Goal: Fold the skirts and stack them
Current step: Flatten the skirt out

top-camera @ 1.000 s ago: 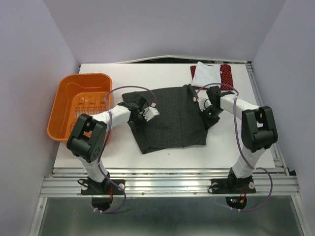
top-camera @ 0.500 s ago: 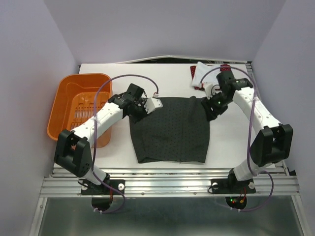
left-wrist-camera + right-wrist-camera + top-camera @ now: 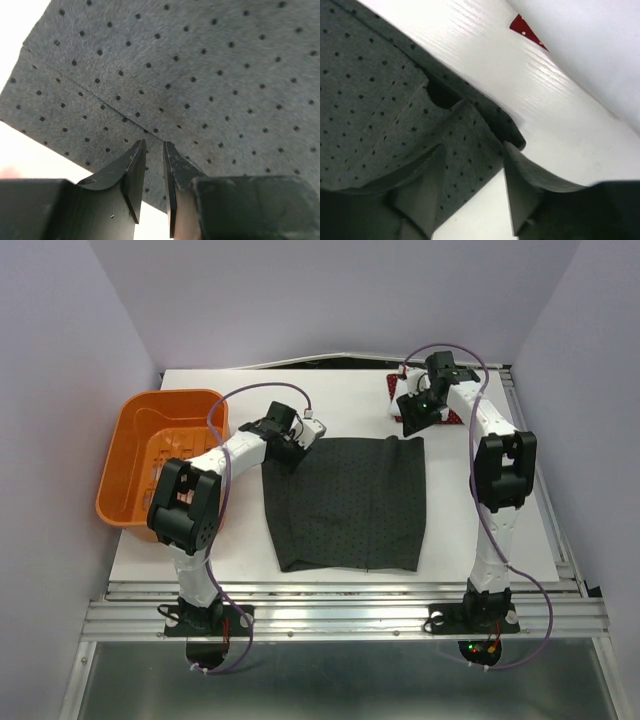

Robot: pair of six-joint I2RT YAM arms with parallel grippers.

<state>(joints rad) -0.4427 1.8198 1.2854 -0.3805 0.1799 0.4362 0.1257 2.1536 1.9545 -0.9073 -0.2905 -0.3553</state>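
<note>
The dark grey dotted skirt (image 3: 345, 505) lies spread flat in the middle of the table. My left gripper (image 3: 291, 446) hovers at its far left corner. In the left wrist view its jaws (image 3: 154, 150) stand a narrow gap apart, with nothing between them and the grey cloth (image 3: 200, 65) below. My right gripper (image 3: 410, 421) is at the far right corner, open, with the rumpled grey corner (image 3: 455, 135) lying loose under it. The red skirt (image 3: 392, 382) and the white skirt (image 3: 396, 401) lie at the back right, mostly hidden by my right arm. A red tip (image 3: 522, 25) shows in the right wrist view.
An orange plastic basket (image 3: 165, 398) stands at the table's left edge, close beside my left arm. Bare white table (image 3: 500, 520) lies to the right of the grey skirt, and a narrow strip in front of it.
Both grippers carried the grey skirt's far edge toward the front, pulling the cloth flat and square, then opened and let it go. The right arm has moved back over the red and white skirts.
</note>
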